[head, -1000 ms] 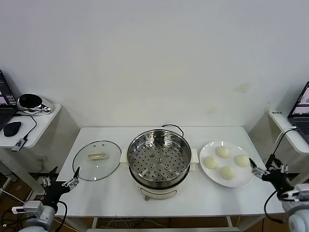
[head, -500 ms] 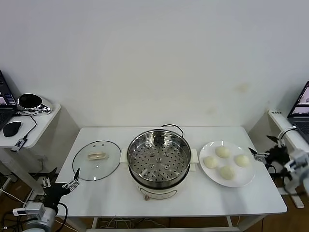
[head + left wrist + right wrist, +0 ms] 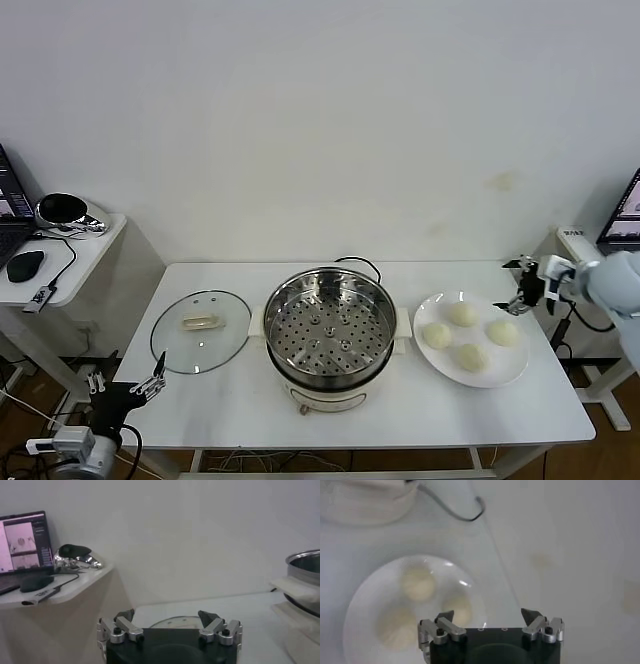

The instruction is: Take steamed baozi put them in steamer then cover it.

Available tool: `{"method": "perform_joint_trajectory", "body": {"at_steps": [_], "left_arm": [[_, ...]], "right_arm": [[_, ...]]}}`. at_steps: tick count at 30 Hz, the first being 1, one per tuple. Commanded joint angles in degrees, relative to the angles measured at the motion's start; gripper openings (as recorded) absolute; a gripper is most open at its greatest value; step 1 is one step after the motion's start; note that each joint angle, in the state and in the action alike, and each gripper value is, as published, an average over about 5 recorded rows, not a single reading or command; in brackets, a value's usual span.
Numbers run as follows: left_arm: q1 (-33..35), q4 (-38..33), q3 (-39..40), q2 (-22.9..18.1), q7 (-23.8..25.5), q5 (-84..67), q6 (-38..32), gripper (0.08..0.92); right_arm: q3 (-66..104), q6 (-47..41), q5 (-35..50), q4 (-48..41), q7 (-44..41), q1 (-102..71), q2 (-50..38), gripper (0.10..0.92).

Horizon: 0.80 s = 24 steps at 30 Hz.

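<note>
Glass lid (image 3: pixel 200 331) lies flat on the white table (image 3: pixel 250 410), just left of the open steamer (image 3: pixel 330 335); black cord (image 3: pixel 362 266) trails behind the pot. Four steamed baozi (image 3: pixel 470 338) sit on a white plate (image 3: pixel 432 362) right of the steamer. Right gripper (image 3: pixel 519 287), jaws wide and empty, hovers near the plate's far right rim, nothing between. Left gripper (image 3: pixel 125 387), also wide, is parked low off the table's left front corner.

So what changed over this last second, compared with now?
The right pincer moved from the table's near right corner to the far side of the plate, open and holding nothing. The left pincer barely moved, open. The baozi, steamer and glass lid stayed put.
</note>
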Motion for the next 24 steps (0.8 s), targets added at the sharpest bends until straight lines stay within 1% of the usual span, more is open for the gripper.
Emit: {"method": "perform_joint_trajectory", "body": {"at_steps": [1, 5, 11, 24], "left_arm": [[1.31, -1.25, 0.16, -0.43, 0.04, 0.79, -0.08, 0.823], [1.85, -1.35, 0.17, -0.75, 0.01, 0.91, -0.15, 0.823], [2.5, -1.17, 0.09, -0.69, 0.0, 1.02, -0.35, 0.823], [2.76, -1.02, -0.11, -0.13, 0.32, 1.03, -0.4, 0.823]], "right_arm": [[-16.71, 14.37, -10.1, -20.46, -6.2, 16.24, 9.79, 0.823], [-16.17, 15.73, -11.93, -25.6, -4.43, 15.67, 14.06, 0.823], [-13.82, 15.33, -14.78, -28.12, -1.81, 13.66, 18.25, 0.823], [-9.77, 16.34, -22.08, -35.06, -0.05, 12.89, 22.49, 0.823]]}}
